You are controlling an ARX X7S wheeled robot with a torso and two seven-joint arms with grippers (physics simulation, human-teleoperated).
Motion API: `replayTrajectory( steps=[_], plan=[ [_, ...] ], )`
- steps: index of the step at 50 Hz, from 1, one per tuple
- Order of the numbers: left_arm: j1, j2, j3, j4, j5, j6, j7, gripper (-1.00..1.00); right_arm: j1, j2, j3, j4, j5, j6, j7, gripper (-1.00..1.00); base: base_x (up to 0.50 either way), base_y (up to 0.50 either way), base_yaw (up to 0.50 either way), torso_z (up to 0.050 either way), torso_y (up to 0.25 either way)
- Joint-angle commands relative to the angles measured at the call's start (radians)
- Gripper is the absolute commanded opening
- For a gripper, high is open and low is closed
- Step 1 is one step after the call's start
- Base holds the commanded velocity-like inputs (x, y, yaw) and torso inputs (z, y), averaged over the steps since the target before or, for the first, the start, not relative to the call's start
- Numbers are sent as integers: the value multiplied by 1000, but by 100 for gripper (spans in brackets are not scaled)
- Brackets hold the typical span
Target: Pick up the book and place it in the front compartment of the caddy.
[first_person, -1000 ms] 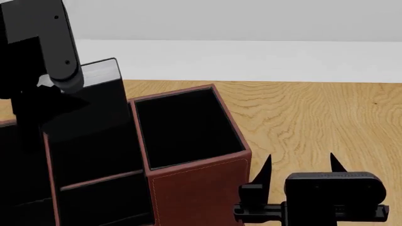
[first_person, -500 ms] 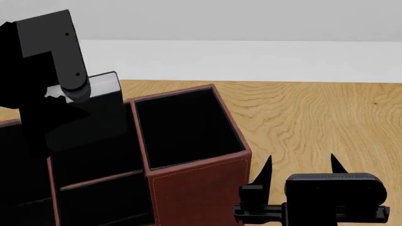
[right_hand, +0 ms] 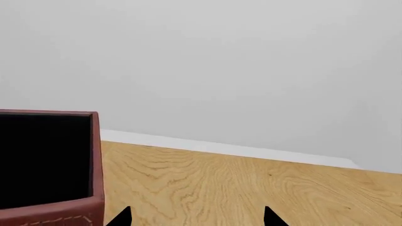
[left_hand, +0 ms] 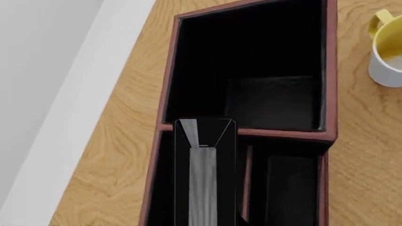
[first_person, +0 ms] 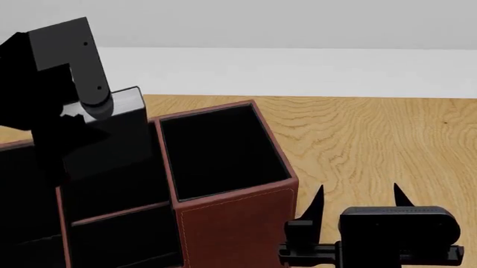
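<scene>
The book [first_person: 123, 134], a glossy black slab, stands upright with its lower part inside a narrow compartment of the reddish-brown caddy [first_person: 231, 223], right beside the caddy's large tall compartment. My left gripper [first_person: 80, 111] is shut on the book's top end, and its fingertips are hidden by the arm. In the left wrist view the book [left_hand: 204, 179] shows edge-on with a grey sheen, over the caddy [left_hand: 166, 84]. My right gripper [first_person: 359, 195] is open and empty, to the right of the caddy above the wooden table; it also shows in the right wrist view [right_hand: 196, 217].
A yellow-and-white mug [left_hand: 386, 52] stands on the wooden table [first_person: 372, 139] beside the caddy's large compartment. A pale wall and a white strip run behind the table's far edge.
My left arm has moved down with the book, so the book sits lower in the caddy. The right gripper has barely moved.
</scene>
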Motion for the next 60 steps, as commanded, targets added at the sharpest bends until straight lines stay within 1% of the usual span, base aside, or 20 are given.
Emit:
replayTrajectory(
  steps=[1,13,30,50,60],
  plan=[
    [1,21,-29,-21,22,1,6,-100,7,-16,23,4,-18,2,-19,100,0,0,0,0,0],
    [34,25,-12,-34,28,4,7,-100,11,-12,22,0,-15,6,-17,100,0,0,0,0,2],
    [59,58,-3,-87,50,45,22,-100,4,-7,24,3,-12,-2,-14,100,0,0,0,1,1],
    [123,146,-24,-306,100,194,45,-100,4,-1,25,-5,-7,14,-3,100,0,0,0,0,2],
    [156,177,-20,-379,113,233,61,-100,4,2,26,1,-6,14,-1,100,3,-1,-5,0,0]
  ],
)
